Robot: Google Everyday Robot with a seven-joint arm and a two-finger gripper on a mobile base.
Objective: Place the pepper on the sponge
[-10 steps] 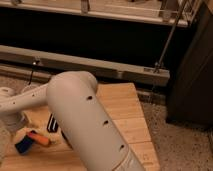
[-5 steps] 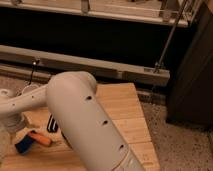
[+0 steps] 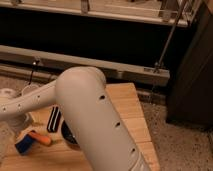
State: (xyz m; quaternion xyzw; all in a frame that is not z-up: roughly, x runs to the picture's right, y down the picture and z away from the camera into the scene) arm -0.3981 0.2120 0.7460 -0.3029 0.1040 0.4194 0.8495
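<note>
An orange pepper (image 3: 40, 137) lies at the table's front left, its left end against or over a blue sponge (image 3: 22, 145); I cannot tell whether it rests on the sponge. My white arm (image 3: 85, 115) fills the foreground and reaches left. My gripper (image 3: 7, 129) hangs at the left edge of the camera view, just left of and above the sponge, partly cut off by the frame.
A wooden table (image 3: 125, 107) holds a black flat object with a light stripe (image 3: 54, 119) and a dark bowl (image 3: 69, 136), half hidden by my arm. One pale cup stands at the back left. A metal rail (image 3: 100, 64) runs behind, and a dark cabinet (image 3: 192, 75) stands to the right.
</note>
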